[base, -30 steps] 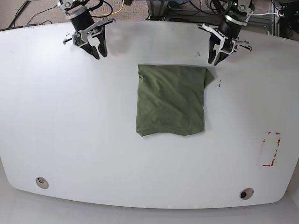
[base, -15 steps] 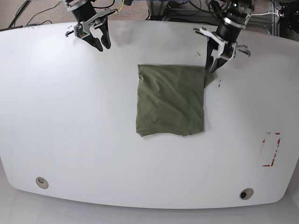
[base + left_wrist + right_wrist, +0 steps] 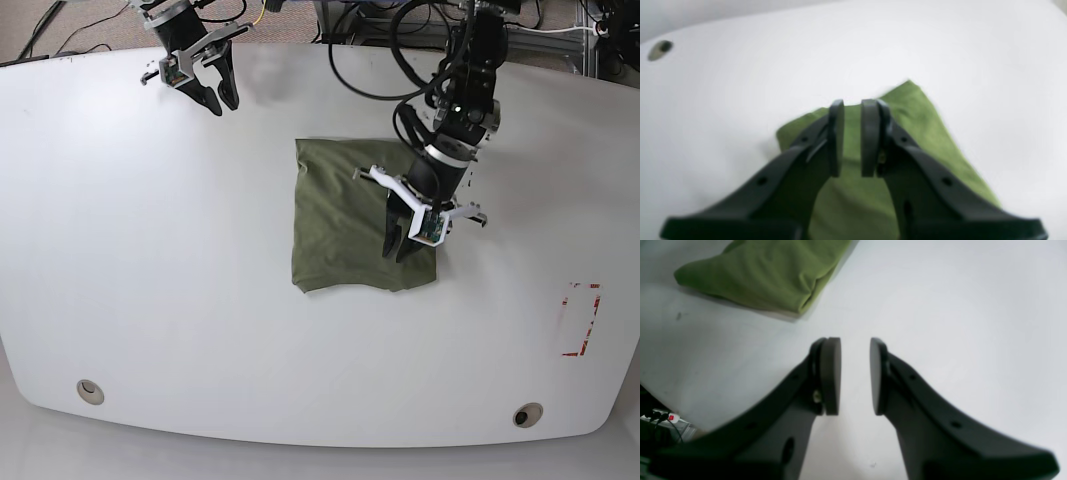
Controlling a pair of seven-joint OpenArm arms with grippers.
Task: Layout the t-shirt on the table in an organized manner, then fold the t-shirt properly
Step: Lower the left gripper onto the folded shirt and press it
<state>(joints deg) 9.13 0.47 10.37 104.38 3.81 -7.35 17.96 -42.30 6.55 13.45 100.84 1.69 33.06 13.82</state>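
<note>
T-shirt (image 3: 345, 215) lies folded on the table (image 3: 150, 260); I see my left gripper (image 3: 403, 246) narrowly parted above it, right gripper (image 3: 222, 101) narrowly parted, empty.

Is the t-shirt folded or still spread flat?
Folded. The t-shirt lies as a compact, roughly square bundle on the table; no sleeves or collar show, and the right wrist view shows doubled layers at its corner.

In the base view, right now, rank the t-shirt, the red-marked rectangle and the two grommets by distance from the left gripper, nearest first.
1. t-shirt: directly under the left gripper.
2. red-marked rectangle: toward the table's right edge.
3. right grommet: near front-right edge; too close to the rectangle to rank firmly.
4. left grommet: far front-left corner.
</note>
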